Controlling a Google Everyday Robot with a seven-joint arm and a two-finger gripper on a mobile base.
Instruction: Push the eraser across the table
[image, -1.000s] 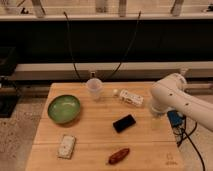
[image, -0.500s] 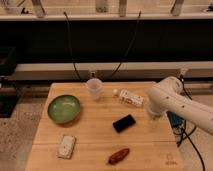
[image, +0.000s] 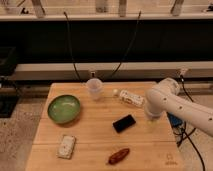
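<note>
**Q:** Camera view, item one: the eraser?

**A:** Eraser (image: 124, 123): flat black block lying on the table (image: 95, 135), right of centre and towards the near edge. Its long axis is slanted, running from near-left to far-right in the picture. Nothing touches it.

**Q:** Item two: the gripper?

**A:** Gripper (image: 151, 116): at the end of the white arm, which reaches in from picture-right. It hangs well above the table, just beside the eraser's far-right end and apart from it. How far open it is cannot be told. Nothing is seen held in it.

**Q:** The governing relation?

**A:** The eraser lies picture-left of the gripper and slightly nearer the camera. My judgement is that a leftward sweep would meet its short end first and send it towards the open wood between the green bowl (image: 64, 108) and the reddish-brown oblong (image: 118, 156).
</note>
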